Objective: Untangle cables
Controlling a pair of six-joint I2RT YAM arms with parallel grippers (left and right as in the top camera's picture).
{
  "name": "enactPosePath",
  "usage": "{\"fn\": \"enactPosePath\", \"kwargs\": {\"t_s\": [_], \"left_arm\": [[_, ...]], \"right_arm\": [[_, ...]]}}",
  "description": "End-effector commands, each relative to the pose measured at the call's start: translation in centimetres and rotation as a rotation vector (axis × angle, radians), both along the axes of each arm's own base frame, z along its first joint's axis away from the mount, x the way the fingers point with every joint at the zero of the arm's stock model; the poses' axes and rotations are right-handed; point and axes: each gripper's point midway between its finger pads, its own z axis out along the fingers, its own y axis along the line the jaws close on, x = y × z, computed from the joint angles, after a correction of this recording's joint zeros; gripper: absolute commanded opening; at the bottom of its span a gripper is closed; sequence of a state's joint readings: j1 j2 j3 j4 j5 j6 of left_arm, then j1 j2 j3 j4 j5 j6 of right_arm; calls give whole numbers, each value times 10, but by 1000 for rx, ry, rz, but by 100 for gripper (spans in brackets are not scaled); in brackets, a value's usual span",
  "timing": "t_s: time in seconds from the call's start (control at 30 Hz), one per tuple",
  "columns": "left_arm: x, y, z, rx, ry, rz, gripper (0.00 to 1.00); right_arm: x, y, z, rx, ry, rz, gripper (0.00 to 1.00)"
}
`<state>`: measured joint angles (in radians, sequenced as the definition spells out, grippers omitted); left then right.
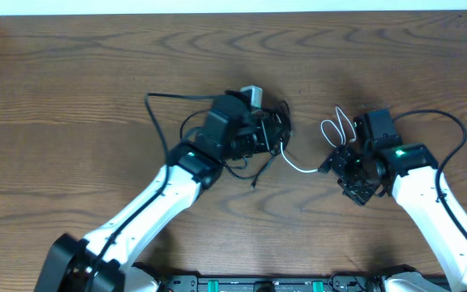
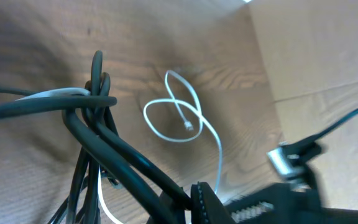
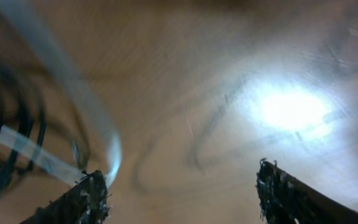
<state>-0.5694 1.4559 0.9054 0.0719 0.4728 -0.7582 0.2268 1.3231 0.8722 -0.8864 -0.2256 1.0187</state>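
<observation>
A tangle of black cables (image 1: 254,173) hangs above the table's middle, held in my left gripper (image 1: 272,134). In the left wrist view the black cables (image 2: 95,124) hang as a knotted bundle. They run down into my left gripper (image 2: 199,200), which is shut on them. The white cable (image 1: 300,169) leaves the tangle and runs right, ending in small loops (image 1: 336,127). Its loop and plug end rest on the wood (image 2: 180,118). My right gripper (image 1: 336,162) sits at the white cable's right part. It stands open (image 3: 179,190), and the blurred white cable (image 3: 107,149) passes beside its left finger (image 3: 86,199), not between the fingers.
A wrist camera sits on the left gripper; from overhead it shows as a grey piece (image 1: 254,95). A beige box (image 2: 316,50) stands at the table's edge. A black wire loops off the right arm. Bare wooden table (image 1: 71,122) lies to the left.
</observation>
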Motion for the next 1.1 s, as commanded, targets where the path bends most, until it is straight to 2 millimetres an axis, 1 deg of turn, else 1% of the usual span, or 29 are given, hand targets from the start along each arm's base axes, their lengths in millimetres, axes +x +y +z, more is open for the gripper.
{"fn": "enactPosePath", "kwargs": {"t_s": [0.0, 0.07, 0.1, 0.13, 0.2, 0.23, 0.27, 0.3, 0.4, 0.5, 0.53, 0.63, 0.7, 0.73, 0.77, 0.8, 0.9, 0.97, 1.0, 1.07], "left_arm": [[-8, 4, 38, -71, -71, -49, 7], [-12, 3, 45, -87, -79, -63, 8], [-13, 3, 48, -97, -77, -64, 8], [-15, 3, 49, -101, -72, -64, 8], [-15, 5, 48, -92, -71, -60, 8], [-13, 8, 46, -76, -78, -58, 8], [-12, 11, 43, -60, -83, -55, 8], [-10, 15, 40, -50, -76, -47, 8], [-1, 35, 32, -29, -35, 6, 8], [12, 61, 23, -9, 4, 79, 8], [16, 69, 21, -4, 13, 103, 8], [28, 93, 18, 1, 26, 171, 8], [38, 110, 18, 5, 25, 223, 8], [44, 124, 16, 18, 24, 271, 8], [47, 130, 15, 25, 23, 295, 8], [52, 140, 14, 37, 21, 329, 8], [62, 162, 12, 66, 13, 419, 8], [68, 179, 10, 94, 8, 490, 8], [70, 184, 9, 94, 15, 520, 8], [71, 187, 9, 44, 63, 570, 8]], "right_arm": [[6, -7, -20, -17, -9, -136, 74], [8, -2, -27, 19, -24, -150, 68], [10, 0, -29, 30, -36, -147, 56], [11, 1, -32, 36, -46, -146, 32], [11, 0, -33, 35, -47, -146, 3], [13, -3, -32, 21, -58, -144, 1], [15, -8, -31, -3, -73, -147, 1], [19, -17, -30, -41, -92, -153, 1], [31, -57, -20, -173, -148, -206, 1], [44, -104, 2, -262, -193, -265, 1], [48, -115, 9, -276, -210, -272, 1], [62, -160, 36, -331, -272, -316, 2], [65, -189, 52, -364, -304, -359, 2], [64, -206, 61, -382, -318, -396, 2], [64, -215, 65, -389, -323, -417, 2], [61, -227, 69, -400, -327, -449, 2], [53, -245, 71, -408, -321, -493, 2], [49, -251, 69, -417, -309, -491, 2], [49, -248, 69, -408, -311, -468, 2], [57, -228, 68, -329, -344, -344, 1]]}}
